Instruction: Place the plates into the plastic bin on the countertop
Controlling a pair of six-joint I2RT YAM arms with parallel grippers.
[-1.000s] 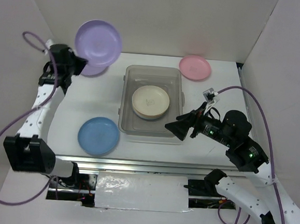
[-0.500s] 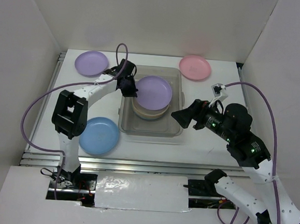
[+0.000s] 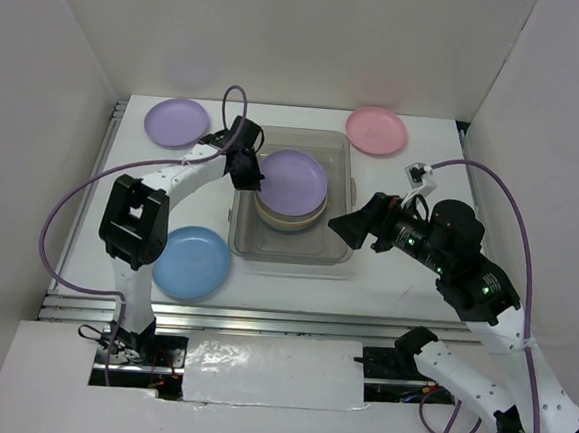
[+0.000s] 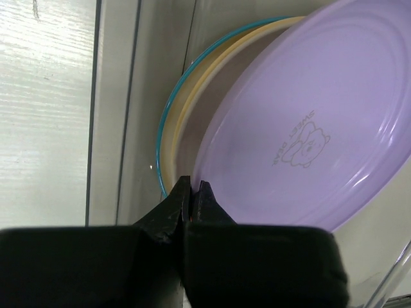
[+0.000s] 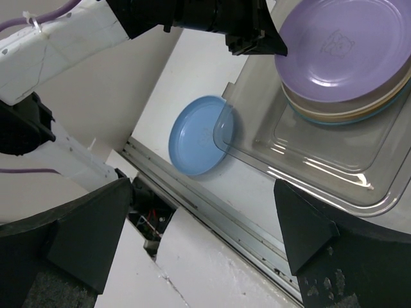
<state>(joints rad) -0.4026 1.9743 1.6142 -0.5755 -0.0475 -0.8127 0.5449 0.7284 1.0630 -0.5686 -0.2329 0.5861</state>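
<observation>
Left gripper [image 3: 253,176] pinches a lilac plate [image 3: 295,177] by its 9 o'clock rim, atop the stack [image 3: 287,216] inside the plastic bin [image 3: 287,250]. Right gripper [image 3: 341,227] hovers at the bin's 4 o'clock, fingers spread wide

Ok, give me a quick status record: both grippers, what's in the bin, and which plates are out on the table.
left gripper: shut on the rim of the held lilac plate
right gripper: open, empty, beside the bin's right side
bin: stack with cream plate above teal-edged plate; held lilac plate tilted over it
table: other lilac plate far left, pink plate far right, blue plate near left
</observation>
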